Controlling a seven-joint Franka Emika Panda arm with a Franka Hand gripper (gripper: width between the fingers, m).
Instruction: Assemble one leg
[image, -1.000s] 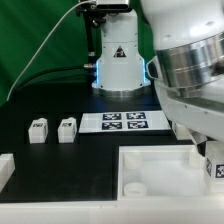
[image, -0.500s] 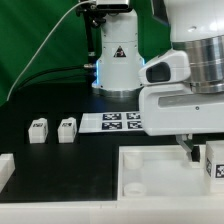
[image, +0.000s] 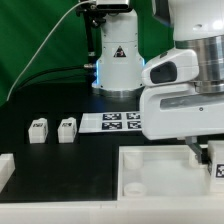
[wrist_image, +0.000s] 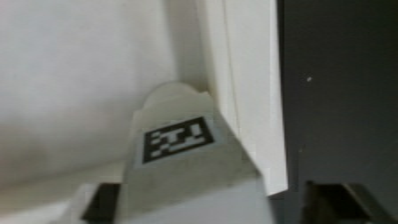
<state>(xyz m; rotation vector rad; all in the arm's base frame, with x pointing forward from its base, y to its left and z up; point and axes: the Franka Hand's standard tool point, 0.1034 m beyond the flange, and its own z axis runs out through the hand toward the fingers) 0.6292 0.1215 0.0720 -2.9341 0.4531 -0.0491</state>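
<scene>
Legs first: at the exterior view's left, two small white tagged legs (image: 38, 130) (image: 67, 128) stand side by side on the black bench (image: 40, 95), apart from the marker board (image: 112, 121) to their right. Further right lies the big white panel (image: 150, 175). At its right edge the claw (image: 203, 158) hangs over a third leg (wrist_image: 178, 145), fingers (wrist_image: 103, 200) spread on either side of it.

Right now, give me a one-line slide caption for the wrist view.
Wrist view: gripper straddling a tagged white leg beside the white panel's wall.
</scene>
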